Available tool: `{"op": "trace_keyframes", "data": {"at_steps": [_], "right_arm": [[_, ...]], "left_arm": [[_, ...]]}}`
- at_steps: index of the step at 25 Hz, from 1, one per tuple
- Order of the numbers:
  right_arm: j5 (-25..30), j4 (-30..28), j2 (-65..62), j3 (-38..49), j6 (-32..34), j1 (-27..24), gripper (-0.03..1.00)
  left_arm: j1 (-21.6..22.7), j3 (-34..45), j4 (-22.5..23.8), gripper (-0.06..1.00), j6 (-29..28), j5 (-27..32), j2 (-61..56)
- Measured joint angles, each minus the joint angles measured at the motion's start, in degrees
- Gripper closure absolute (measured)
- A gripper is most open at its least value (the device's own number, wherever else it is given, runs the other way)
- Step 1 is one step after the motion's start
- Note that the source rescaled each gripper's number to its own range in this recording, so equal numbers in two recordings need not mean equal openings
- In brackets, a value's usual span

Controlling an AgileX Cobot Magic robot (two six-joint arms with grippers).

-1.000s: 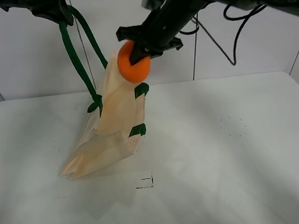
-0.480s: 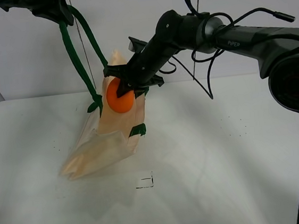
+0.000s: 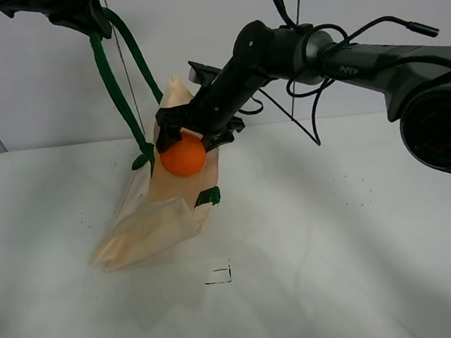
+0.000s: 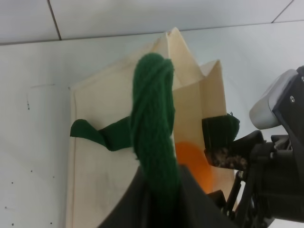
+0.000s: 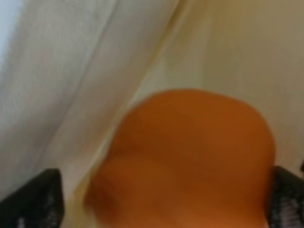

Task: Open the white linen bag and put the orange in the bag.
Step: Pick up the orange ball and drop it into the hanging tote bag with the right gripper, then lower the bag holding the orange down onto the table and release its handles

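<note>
The white linen bag [image 3: 161, 212] hangs tilted from its green strap [image 3: 111, 76], with its lower end resting on the table. My left gripper [image 3: 72, 15] is shut on that strap high at the left, which also shows in the left wrist view [image 4: 152, 109]. My right gripper [image 3: 197, 127] is at the bag's open mouth. The orange [image 3: 182, 156] sits just under its fingers, inside the mouth. In the right wrist view the orange [image 5: 190, 156] lies between the spread fingers, with bag cloth [image 5: 71, 71] behind it and a gap at one finger.
The white table [image 3: 337, 230] has a small black rectangle mark [image 3: 219, 275] in front of the bag. The right arm's cables [image 3: 314, 87] hang over the back middle. A wall runs close behind the bag.
My right gripper has come down from above the bag's top edge into its mouth with the orange. The orange now sits lower against the fingers. The left gripper has stayed still.
</note>
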Motion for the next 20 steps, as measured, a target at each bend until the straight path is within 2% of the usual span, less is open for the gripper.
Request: {"op": "trace_keyframes", "data": {"at_steps": [2, 7, 11, 15, 20], "right_arm": [[1.33, -3.76, -0.79, 0.0, 1.16, 0.0, -0.02], [7.3, -21.29, -4.13, -0.24, 8.11, 0.0, -0.03], [11.78, -30.86, -4.38, -0.38, 12.76, -0.73, -0.03], [12.82, -33.23, -4.27, -0.38, 13.54, -3.87, -0.03], [14.79, -33.56, -4.27, -0.38, 12.88, -11.26, -0.03]], "left_arm": [[0.0, 0.0, -0.07, 0.94, 0.0, 0.0, 0.0], [0.0, 0.06, -0.5, 0.94, 0.0, 0.0, -0.06], [0.0, 0.06, -0.91, 0.94, 0.11, 0.0, 0.0], [0.0, 0.06, -0.91, 0.94, 0.11, 0.0, 0.0], [0.0, 0.06, -0.91, 0.94, 0.11, 0.0, 0.0]]}}
